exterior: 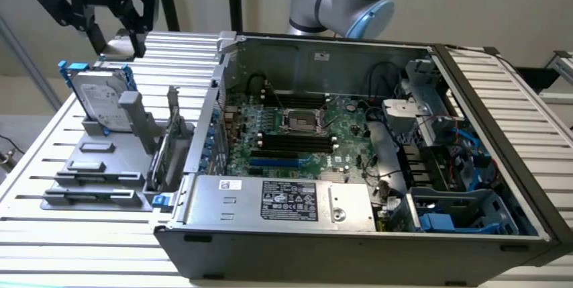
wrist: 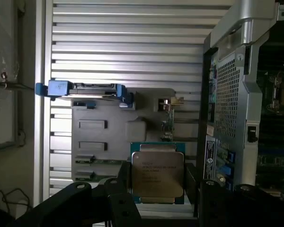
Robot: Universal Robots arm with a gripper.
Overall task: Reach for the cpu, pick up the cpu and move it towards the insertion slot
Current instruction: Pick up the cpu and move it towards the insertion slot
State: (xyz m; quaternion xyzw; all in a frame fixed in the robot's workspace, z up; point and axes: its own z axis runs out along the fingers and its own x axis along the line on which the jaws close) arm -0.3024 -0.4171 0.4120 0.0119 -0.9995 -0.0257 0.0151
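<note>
The cpu (wrist: 157,172), a flat square chip with a silvery top and a green rim, sits between my gripper's (wrist: 158,189) dark fingers (wrist: 119,187), which are shut on its two sides. In the exterior view the gripper (exterior: 117,43) hangs high at the exterior view's far left, above the slatted table, with the cpu (exterior: 117,49) showing as a small grey piece at its tips. The insertion slot (exterior: 302,121), a metal-framed square socket on the green board, lies inside the open computer case, well off to the exterior view's right of the gripper.
A silver hard drive (exterior: 100,97) with blue brackets stands upright in a grey holder tray (exterior: 98,160) below the gripper. The case's side wall (exterior: 215,120) rises between tray and board. Black memory slots (exterior: 291,141) flank the socket. A power supply (exterior: 278,201) fills the case's near end.
</note>
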